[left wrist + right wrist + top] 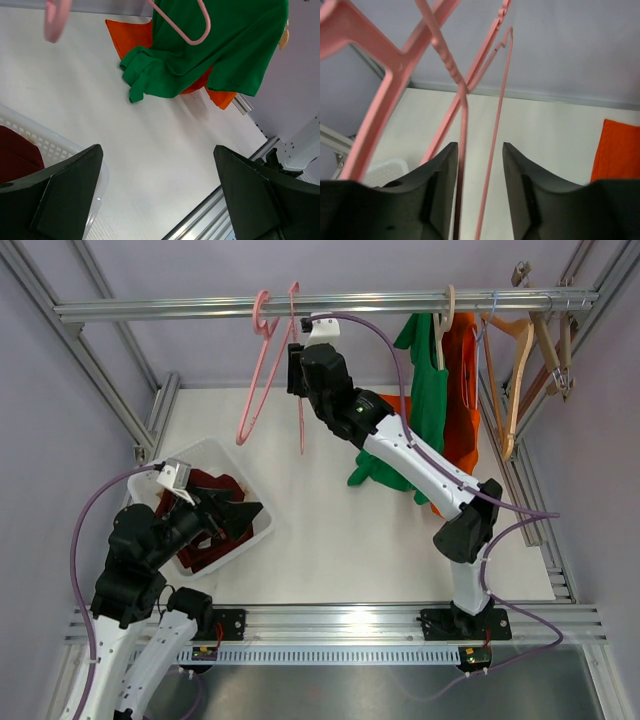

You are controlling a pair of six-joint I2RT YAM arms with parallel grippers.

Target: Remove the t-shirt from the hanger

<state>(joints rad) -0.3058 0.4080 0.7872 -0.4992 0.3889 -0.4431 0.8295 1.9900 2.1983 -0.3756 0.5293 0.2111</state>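
Straddling the pink hanger [463, 125] with right gripper [479, 155] parted, showing only at that wrist; gaping wide with left gripper [156, 155] above basket [50, 147].

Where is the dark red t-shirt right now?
Top view, left side: the dark red t-shirt lies in the white basket, partly hidden beneath the open left claw, well away from the pink hangers on the rail.

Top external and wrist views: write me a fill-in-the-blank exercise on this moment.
The dark red garment lies in the white ____. The hanger between the fingers of the right gripper is coloured ____. The t-shirt hanging beside the orange t-shirt is ____. The jaws of the left gripper stand ____.
Missing words: basket; pink; green; open.
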